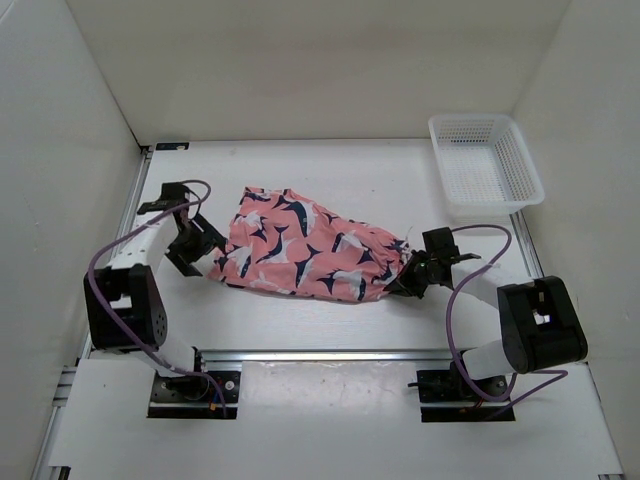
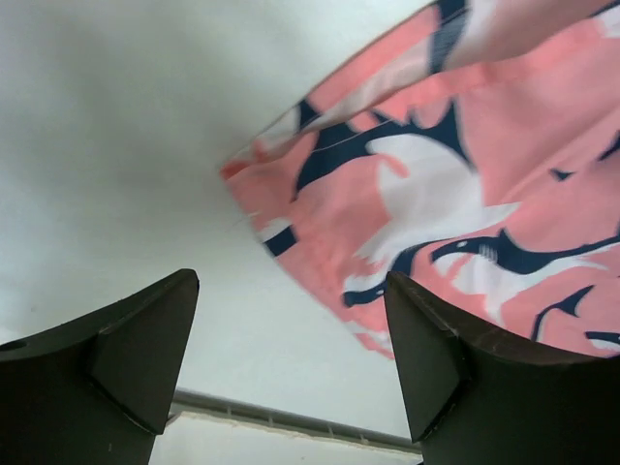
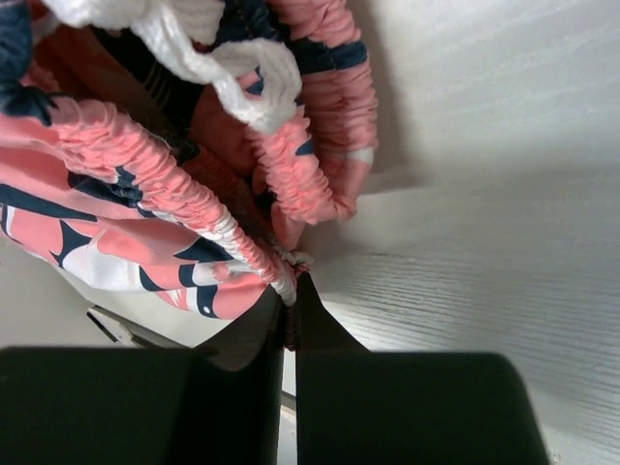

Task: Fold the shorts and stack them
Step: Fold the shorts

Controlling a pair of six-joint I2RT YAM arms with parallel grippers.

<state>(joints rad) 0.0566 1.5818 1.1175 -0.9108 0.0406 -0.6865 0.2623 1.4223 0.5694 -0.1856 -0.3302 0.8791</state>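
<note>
The shorts [image 1: 305, 248] lie mid-worktop — the right pincer [image 3: 291, 315] pinches their elastic waistband at the right end; the left pincer [image 2: 291, 363] gapes wide, holding nothing, beside their left hem.

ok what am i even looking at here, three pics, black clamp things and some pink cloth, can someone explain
This is a two-armed robot bolted at the near edge of a white table. The wide picture comes from a fixed camera above and behind the arms. The other two come from small cameras on each wrist, so you see each arm's own black fingers at the bottom.

On the table lie coral-pink shorts with a navy-and-white print, partly spread out, not neatly folded. A white mesh basket sits at the far right corner.

The left gripper is open, its fingers apart, with the leg end of the shorts just ahead of it and nothing held. The right gripper is shut, pinching the elastic waistband end of the shorts, near the white drawstring.
</note>
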